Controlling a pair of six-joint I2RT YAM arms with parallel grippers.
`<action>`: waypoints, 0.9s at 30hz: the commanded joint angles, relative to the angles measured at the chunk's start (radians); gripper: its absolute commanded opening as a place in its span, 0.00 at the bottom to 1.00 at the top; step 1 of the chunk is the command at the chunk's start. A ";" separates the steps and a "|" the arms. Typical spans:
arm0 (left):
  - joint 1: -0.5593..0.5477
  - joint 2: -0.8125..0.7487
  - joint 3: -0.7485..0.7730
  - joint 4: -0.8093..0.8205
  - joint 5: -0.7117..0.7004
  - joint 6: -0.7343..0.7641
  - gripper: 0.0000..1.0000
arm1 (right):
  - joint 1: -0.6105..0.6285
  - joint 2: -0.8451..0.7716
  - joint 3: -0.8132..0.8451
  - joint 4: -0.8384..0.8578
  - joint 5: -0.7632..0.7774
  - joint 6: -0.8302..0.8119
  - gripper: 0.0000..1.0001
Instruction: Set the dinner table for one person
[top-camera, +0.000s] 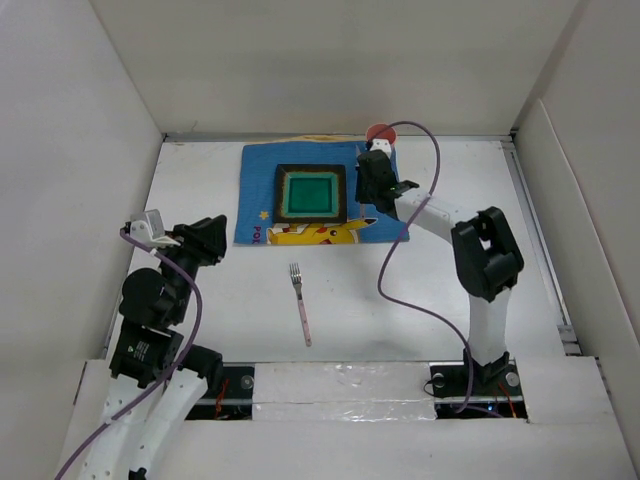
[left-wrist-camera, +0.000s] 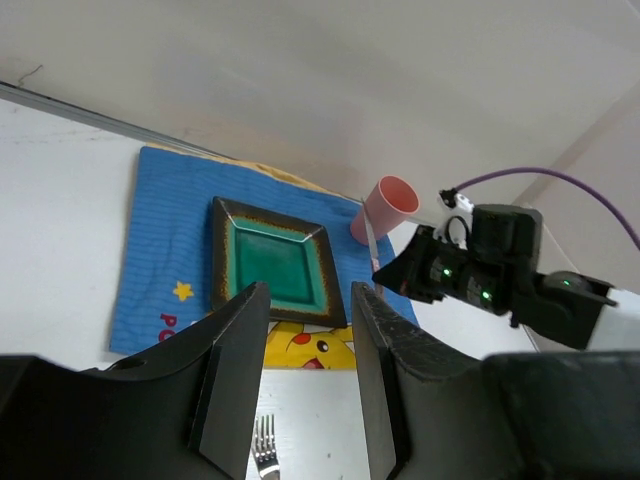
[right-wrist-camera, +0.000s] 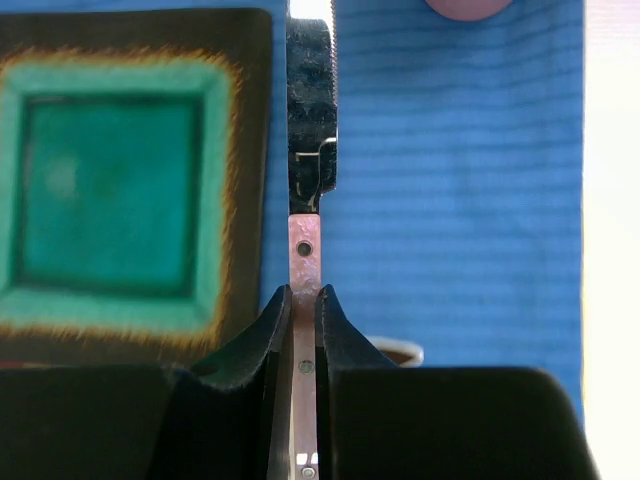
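Observation:
My right gripper (right-wrist-camera: 305, 295) is shut on the pink handle of a knife (right-wrist-camera: 305, 250), whose dark blade points away over the blue placemat (right-wrist-camera: 450, 180), just right of the green square plate (right-wrist-camera: 110, 180). From above, this gripper (top-camera: 375, 180) hovers at the plate's (top-camera: 311, 193) right edge, near the pink cup (top-camera: 380, 132). A fork (top-camera: 300, 300) lies on the white dinner table (top-camera: 240, 310) in front of the placemat (top-camera: 260, 180). My left gripper (left-wrist-camera: 310, 295) is open and holds nothing; it hangs over the table's left side (top-camera: 215, 240) with the fork off to its right.
White walls close in the table on the left, back and right. The right arm's purple cable (top-camera: 400, 290) loops down over the table right of the fork. In the left wrist view the cup (left-wrist-camera: 385, 208) stands at the placemat's (left-wrist-camera: 165, 230) far right corner.

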 joint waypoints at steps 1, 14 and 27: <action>-0.004 0.024 0.009 0.038 0.026 0.016 0.35 | -0.031 0.092 0.131 -0.031 -0.058 -0.006 0.00; -0.004 0.067 0.021 0.030 0.032 0.024 0.36 | -0.096 0.250 0.273 -0.118 -0.098 -0.004 0.00; -0.004 0.228 0.055 -0.025 0.052 0.004 0.50 | -0.105 0.238 0.228 -0.082 -0.136 0.005 0.27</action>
